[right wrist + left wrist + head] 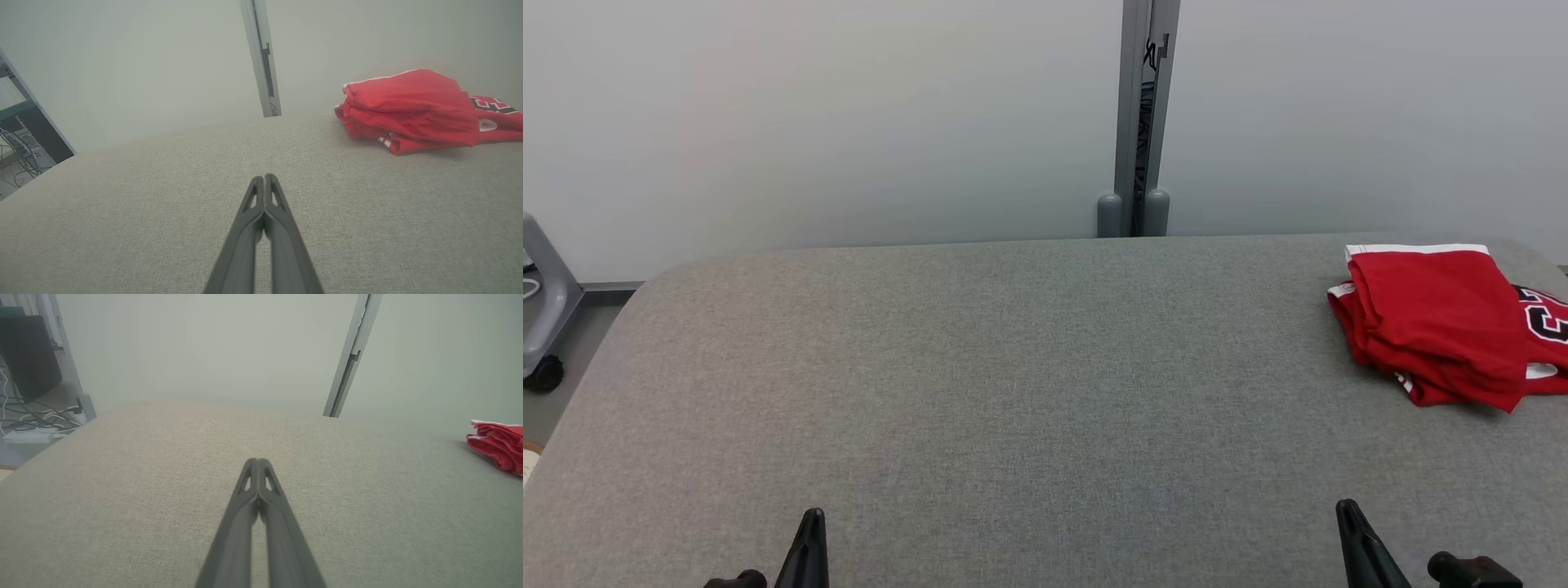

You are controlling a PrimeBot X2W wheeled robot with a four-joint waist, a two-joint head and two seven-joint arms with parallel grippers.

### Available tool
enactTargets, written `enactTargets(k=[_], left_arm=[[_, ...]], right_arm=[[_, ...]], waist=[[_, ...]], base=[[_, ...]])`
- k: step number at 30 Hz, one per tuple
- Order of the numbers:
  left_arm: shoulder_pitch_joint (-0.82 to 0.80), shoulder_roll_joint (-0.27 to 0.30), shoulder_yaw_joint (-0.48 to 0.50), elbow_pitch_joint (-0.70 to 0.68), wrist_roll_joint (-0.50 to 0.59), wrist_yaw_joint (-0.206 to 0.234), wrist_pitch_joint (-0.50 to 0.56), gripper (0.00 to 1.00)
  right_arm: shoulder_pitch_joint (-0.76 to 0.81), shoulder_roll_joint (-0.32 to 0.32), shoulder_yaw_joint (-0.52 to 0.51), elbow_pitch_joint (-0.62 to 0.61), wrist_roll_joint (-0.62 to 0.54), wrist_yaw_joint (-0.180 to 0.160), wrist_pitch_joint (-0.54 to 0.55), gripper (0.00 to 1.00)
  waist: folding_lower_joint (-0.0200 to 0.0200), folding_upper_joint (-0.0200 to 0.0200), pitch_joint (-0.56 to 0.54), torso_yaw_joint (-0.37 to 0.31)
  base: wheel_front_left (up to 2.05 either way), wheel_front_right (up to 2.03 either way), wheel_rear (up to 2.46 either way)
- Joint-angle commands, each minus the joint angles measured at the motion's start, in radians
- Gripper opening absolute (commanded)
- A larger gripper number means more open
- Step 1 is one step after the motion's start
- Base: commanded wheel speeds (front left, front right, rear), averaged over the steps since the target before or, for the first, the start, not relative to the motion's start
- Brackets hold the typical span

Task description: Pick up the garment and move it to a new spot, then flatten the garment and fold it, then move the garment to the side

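Note:
A folded red garment (1441, 327) with white trim and black lettering lies at the far right of the grey table (1013, 392). It appears in the right wrist view as the garment (412, 110) at the upper right, and in the left wrist view as a red bundle (498, 445) at the right edge. My left gripper (810, 523) hovers above the table at the near left, shut and empty, tips together (257, 462). My right gripper (1346, 510) is at the near right, shut and empty (264, 178), well short of the garment.
A grey vertical post (1145, 114) stands behind the table against a pale wall. A grey wheeled frame (543, 310) stands off the table's left edge. Cables and a power strip (32, 433) lie on the floor to the left.

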Motion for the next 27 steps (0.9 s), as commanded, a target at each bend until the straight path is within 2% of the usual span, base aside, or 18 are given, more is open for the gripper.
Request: enactTargets(k=[1,27], left_arm=[[-0.032,0.002,0.004,-0.011,-0.042,-0.005,0.008,0.0],[-0.15,0.004,0.001,0.03,-0.483,-0.055,0.083,0.0]], right_arm=[[-0.021,-0.007,-0.011,-0.013,0.046,0.0,0.011,0.0],[-0.097,-0.039,-0.104,-0.005,0.496,0.0,0.136,0.0]], waist=[[0.0,-0.0001,0.001,0.0],[0.0,-0.0001,0.021,-0.006]], base=[[0.0,0.0,0.0],[0.0,0.0,0.0]])
